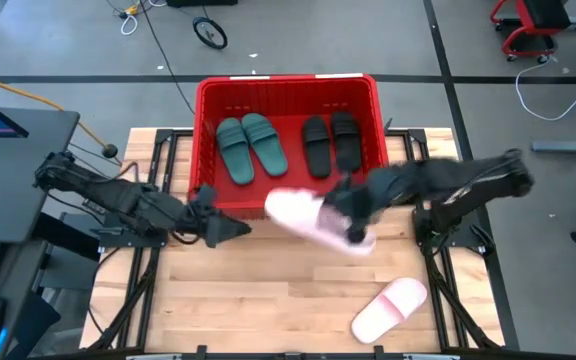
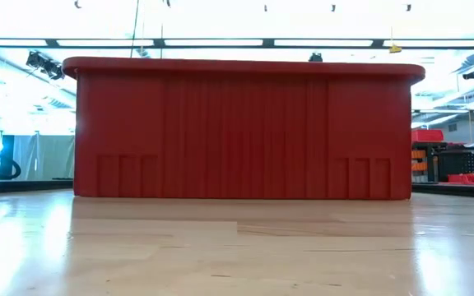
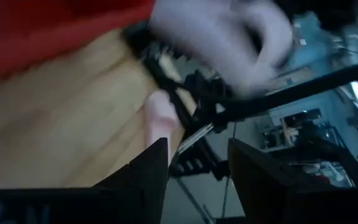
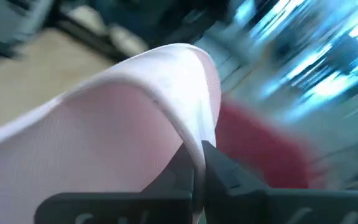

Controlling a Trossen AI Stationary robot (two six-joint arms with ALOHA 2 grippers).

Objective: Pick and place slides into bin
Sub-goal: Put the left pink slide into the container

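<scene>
2 dark jointed arms (image 1: 98,190), blk wedge fingers (image 3: 145,171).

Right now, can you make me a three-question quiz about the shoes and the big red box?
1. Where is the pink slide that the right gripper holds?
A. deep inside the bin
B. up by the bin's front wall
C. on the floor

2. How many slides lie inside the bin?
A. two
B. four
C. six

3. How does the left gripper look?
A. open and empty
C. shut on a green slide
B. shut on a black slide

Answers:
1 B, the high view shows it at the front wall, with the right gripper shut on its strap.
2 B, two green slides and two black slides are inside; the other pink slide lies on the table.
3 A, the left wrist view shows its fingers apart with nothing between them.
</scene>
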